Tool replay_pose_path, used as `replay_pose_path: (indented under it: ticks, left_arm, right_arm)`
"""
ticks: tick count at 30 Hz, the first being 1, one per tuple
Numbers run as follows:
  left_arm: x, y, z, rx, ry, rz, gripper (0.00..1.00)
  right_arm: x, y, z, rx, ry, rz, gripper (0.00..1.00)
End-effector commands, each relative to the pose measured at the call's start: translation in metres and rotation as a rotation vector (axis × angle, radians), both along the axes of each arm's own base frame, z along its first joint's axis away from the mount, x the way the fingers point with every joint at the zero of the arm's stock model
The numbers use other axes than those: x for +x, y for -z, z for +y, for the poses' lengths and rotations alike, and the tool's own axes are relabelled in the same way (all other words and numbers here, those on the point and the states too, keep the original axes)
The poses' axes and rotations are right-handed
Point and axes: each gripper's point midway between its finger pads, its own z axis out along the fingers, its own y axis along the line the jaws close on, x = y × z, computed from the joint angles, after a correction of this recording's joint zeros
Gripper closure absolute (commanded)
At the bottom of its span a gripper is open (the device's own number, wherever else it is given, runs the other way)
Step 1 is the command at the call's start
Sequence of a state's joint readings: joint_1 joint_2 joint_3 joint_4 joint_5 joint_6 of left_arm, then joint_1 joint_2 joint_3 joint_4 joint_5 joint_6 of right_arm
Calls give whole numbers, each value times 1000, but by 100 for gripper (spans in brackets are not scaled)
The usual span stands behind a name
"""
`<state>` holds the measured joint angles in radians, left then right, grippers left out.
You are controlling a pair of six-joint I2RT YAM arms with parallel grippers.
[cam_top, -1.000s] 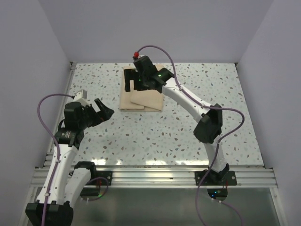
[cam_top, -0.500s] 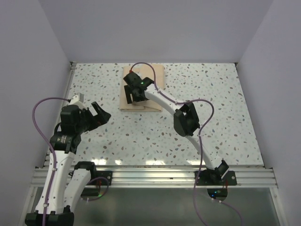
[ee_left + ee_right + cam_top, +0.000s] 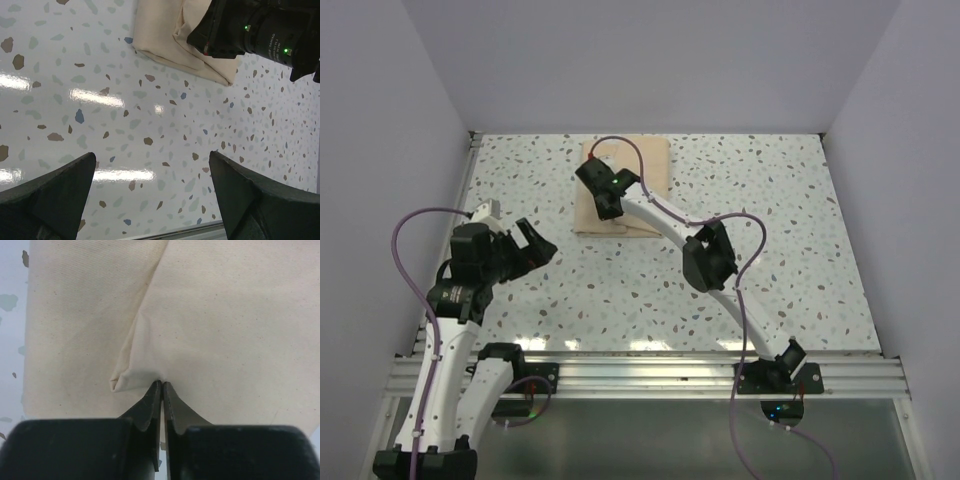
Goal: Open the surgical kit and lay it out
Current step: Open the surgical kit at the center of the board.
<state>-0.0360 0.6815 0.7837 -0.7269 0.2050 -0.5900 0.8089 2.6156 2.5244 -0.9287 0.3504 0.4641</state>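
Grip quality is my whole concern at this step. The right gripper (image 3: 161, 384) has its jaws almost together on the pointed corner of the top flap (image 3: 122, 379) of the wrap bundle (image 3: 655, 170), and only a sliver of that tan sheet looks caught between the tips. The bundle lies folded and closed at the far middle of the table (image 3: 800, 220), with no tray or instruments showing, so I judge the task to be at its very start, with this flap the first to open. In the wrist view the cloth puckers just above the fingertips (image 3: 150, 400). That suggests I have the upper layer, though I cannot tell whether a lower layer is nipped too. I would lift a little first and watch whether the flap alone rises. If the whole bundle comes up or slides, I would let go and bite deeper onto the corner. Then I would peel in a low arc away from the crease, not straight up, so that whatever is wrapped inside is not tipped. The left gripper (image 3: 152, 165) hangs over bare table to the left of the bundle and apart from it, jaws spread wide and empty. I could bring it down to pin the bundle if it drags.
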Motion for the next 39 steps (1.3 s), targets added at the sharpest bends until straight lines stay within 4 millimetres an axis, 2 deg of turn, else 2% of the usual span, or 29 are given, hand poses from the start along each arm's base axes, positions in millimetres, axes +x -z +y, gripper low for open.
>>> replay_pose_path:
  ticks: [1,3,4,7,10,11,13,16,17,18,19,20,21,23,24,25,26,28,29,30,31,32,33,34,35,36,37,38,39]
  left_arm:
    - [6,-13,-5,-2,34,-36,0]
    - [10,-14,-5,7,40,-36,0]
    - [12,-21,-4,13,41,-49,0]
    - [22,-33,-1,56,52,-70,0]
    - [37,-43,6,106,38,-70,0]
    - [42,-45,7,116,32,-68,0]
    - [54,-49,7,130,37,-59,0]
    - [75,-52,6,150,48,-56,0]
    - [81,-53,6,156,49,-57,0]
    - [91,-45,5,164,55,-26,0]
    - [98,-50,3,178,67,-40,0]
    - [105,-51,4,193,63,-41,0]
    - [118,-49,2,212,74,-31,0]
    - [133,-32,-7,256,93,18,0]
    - [141,-36,-12,283,105,8,0]
    - [144,-30,-28,301,150,21,1]
    - [152,-11,-30,343,146,70,2]
    - [159,-1,-52,360,197,89,4]
    - [167,15,-58,379,201,128,5]
    - [166,25,-73,395,234,144,6]
    - [167,32,-80,411,244,159,6]
    - [171,53,-86,450,250,201,7]
    - [171,54,-105,472,290,189,8]
    - [170,62,-114,500,308,204,8]
    - [173,84,-117,567,303,247,8]
    - [179,80,-127,595,306,235,9]
    - [172,88,-141,635,338,253,9]
    - [175,107,-141,706,327,290,10]
    - [179,103,-156,726,326,270,11]
  right_arm:
    - [2,-3,-2,-19,-1,-14,98]
    - [5,-16,-3,-12,0,-38,100]
    - [8,-36,-4,8,7,-71,100]
    - [18,-63,-9,55,26,-122,100]
    - [31,-101,-25,107,68,-180,100]
    - [38,-125,-38,140,97,-213,100]
    - [41,-130,-58,145,143,-214,100]
    - [47,-153,-103,185,236,-248,100]
    - [53,-153,-123,186,275,-252,100]
    - [51,-137,-139,158,300,-231,100]
    - [47,-148,-152,162,320,-246,100]
    - [50,-143,-172,142,357,-239,100]
    - [41,-124,-188,97,376,-200,100]
    - [35,-121,-216,67,425,-196,100]
    - [24,-100,-230,20,446,-161,100]
    - [18,-100,-237,13,460,-161,100]
    - [13,-91,-249,-10,486,-144,100]
    - [-3,-70,-268,-81,529,-100,100]
    - [-13,-61,-278,-126,551,-59,100]
    - [-17,-56,-287,-161,572,-35,83]
    - [-21,-53,-300,-219,607,-25,36]
    - [-30,-45,-311,-289,639,33,16]
    - [-34,-44,-318,-328,658,51,6]
    - [-36,-44,-329,-358,684,63,2]
    - [-42,-45,-337,-393,701,81,2]
    - [-46,-44,-340,-385,725,85,2]
    - [-48,-45,-343,-369,735,87,2]
    - [-48,-46,-340,-343,736,74,2]
    - [-57,-48,-338,-304,735,81,2]
